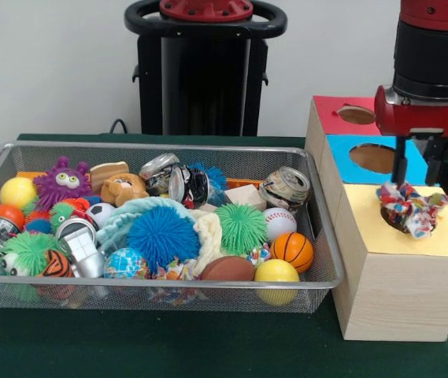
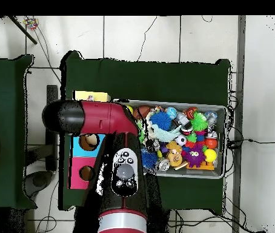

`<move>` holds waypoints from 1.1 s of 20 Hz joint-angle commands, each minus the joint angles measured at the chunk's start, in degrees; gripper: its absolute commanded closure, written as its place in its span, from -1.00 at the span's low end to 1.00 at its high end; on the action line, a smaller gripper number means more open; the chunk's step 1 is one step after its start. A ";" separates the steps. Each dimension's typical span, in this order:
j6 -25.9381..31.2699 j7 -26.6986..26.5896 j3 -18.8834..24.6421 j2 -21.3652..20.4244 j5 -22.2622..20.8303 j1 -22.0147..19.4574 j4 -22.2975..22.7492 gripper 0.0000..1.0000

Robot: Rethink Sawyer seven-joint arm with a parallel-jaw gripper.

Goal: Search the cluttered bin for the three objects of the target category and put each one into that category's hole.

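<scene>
The bin [image 1: 153,287] on the table [image 1: 168,346] sits left of the yellow-topped box [image 1: 401,260]. Beyond the box's front edge, a rope bundle [image 1: 411,209] rests over the hole, partly in. Directly above, the gripper [image 1: 416,167] has its fingers spread. Lift straight up to avoid snagging the rope.

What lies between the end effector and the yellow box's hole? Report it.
A flecked rope bundle, sitting on the hole just beneath the open end effector. The front view shows it; overhead, the arm hides that spot.
</scene>
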 commanded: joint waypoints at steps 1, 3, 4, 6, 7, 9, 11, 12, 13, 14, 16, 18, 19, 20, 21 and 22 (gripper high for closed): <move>6.64 7.17 0.76 0.06 -1.57 -0.03 0.97 1.00; 6.28 7.60 0.45 0.00 -1.61 0.19 0.41 1.00; 5.90 7.43 0.60 0.15 -1.70 0.27 0.15 1.00; 4.47 7.12 0.95 0.08 -1.61 -0.02 0.77 1.00; 3.82 6.82 1.19 -0.13 -1.54 -0.29 1.25 1.00; 2.75 6.46 1.51 -0.30 -1.51 -0.59 1.80 1.00; 1.82 6.33 1.79 -0.33 -1.47 -0.82 1.95 1.00; 1.35 6.31 1.90 -0.25 -1.46 -0.89 1.95 1.00; 0.52 6.28 2.02 -0.53 -1.45 -0.97 2.41 1.00; -0.41 6.36 1.94 -0.32 -1.67 -0.91 2.34 1.00; -2.25 6.53 1.77 0.09 -2.10 -0.80 2.18 1.00; -3.71 6.94 1.24 0.79 -2.72 -0.45 1.93 1.00; -4.25 7.14 0.86 1.49 -3.10 -0.30 1.20 1.00; -5.31 7.37 0.56 2.09 -3.48 -0.10 0.90 1.00; -6.61 7.51 0.52 2.80 -3.67 -0.09 0.75 1.00; -7.91 7.65 0.49 3.50 -3.86 -0.08 0.60 1.00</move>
